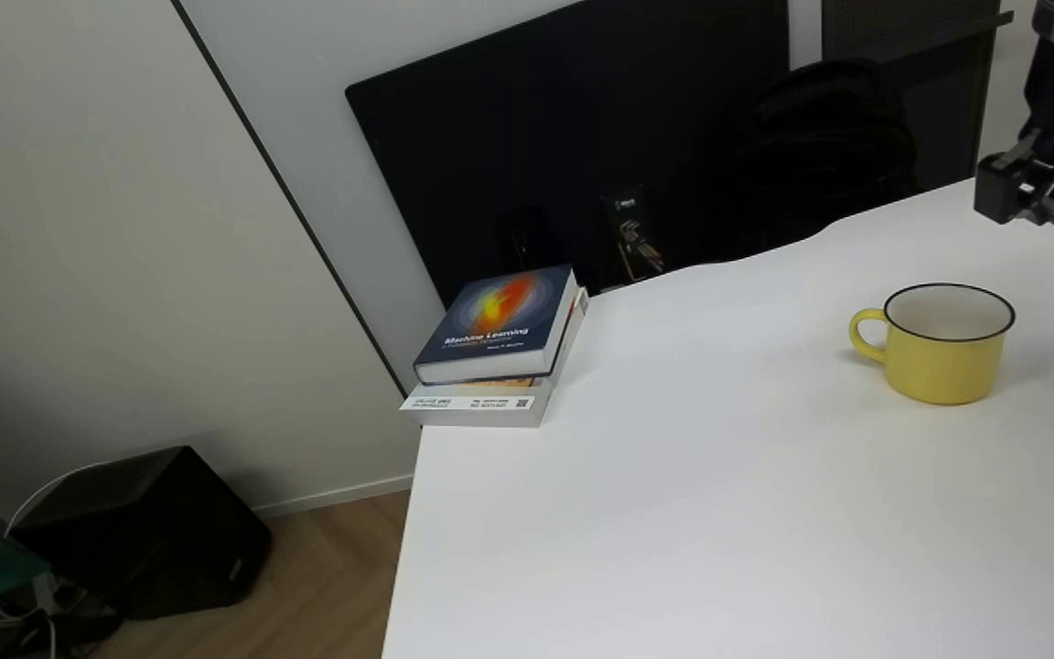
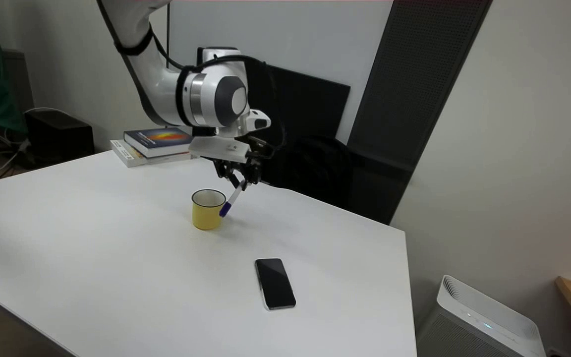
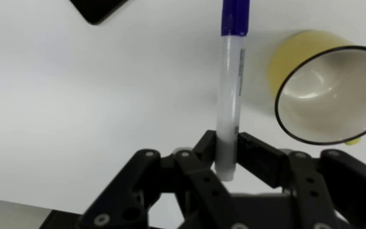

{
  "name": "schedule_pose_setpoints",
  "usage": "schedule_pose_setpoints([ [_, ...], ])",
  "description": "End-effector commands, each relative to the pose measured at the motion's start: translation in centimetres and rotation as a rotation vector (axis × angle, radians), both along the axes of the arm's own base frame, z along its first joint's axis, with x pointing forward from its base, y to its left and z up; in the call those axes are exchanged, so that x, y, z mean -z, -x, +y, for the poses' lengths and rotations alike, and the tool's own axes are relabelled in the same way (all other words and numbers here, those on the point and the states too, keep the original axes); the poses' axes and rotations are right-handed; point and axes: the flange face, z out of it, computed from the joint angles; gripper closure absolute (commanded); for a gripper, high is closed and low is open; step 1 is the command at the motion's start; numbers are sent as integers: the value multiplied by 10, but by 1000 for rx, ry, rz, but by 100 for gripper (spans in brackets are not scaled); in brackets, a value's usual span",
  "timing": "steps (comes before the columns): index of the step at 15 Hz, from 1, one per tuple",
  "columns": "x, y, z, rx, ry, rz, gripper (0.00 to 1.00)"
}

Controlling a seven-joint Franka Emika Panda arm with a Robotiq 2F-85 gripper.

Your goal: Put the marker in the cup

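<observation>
The yellow cup (image 1: 943, 371) stands upright on the white table, its handle showing in an exterior view. It also shows in an exterior view (image 2: 206, 218) and at the right of the wrist view (image 3: 286, 60), its pale inside empty. My gripper (image 3: 227, 146) is shut on the rear end of a white marker (image 3: 229, 82) with a blue-purple cap. In an exterior view the gripper (image 2: 243, 184) is above the table, and the marker (image 2: 233, 198) slants down, cap end lowest, beside the cup. The marker is outside the cup; whether its cap touches the cup's wall I cannot tell.
A black phone (image 2: 275, 283) lies on the white table (image 2: 117, 258); its corner (image 3: 98, 11) shows in the wrist view. Stacked books (image 1: 495, 320) lie at the far table edge. A dark monitor (image 1: 564, 137) and a black backpack (image 1: 820, 146) are behind the table.
</observation>
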Motion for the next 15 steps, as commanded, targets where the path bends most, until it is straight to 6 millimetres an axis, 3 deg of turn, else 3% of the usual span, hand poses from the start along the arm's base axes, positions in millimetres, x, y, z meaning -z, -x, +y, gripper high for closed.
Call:
schedule_pose_setpoints([
  [1,-18,6,18,-6,6,-117,94],
  [8,-28,18,50,-58,-63,-396,94],
  [15,-2,42,64,-113,-146,-513,94],
])
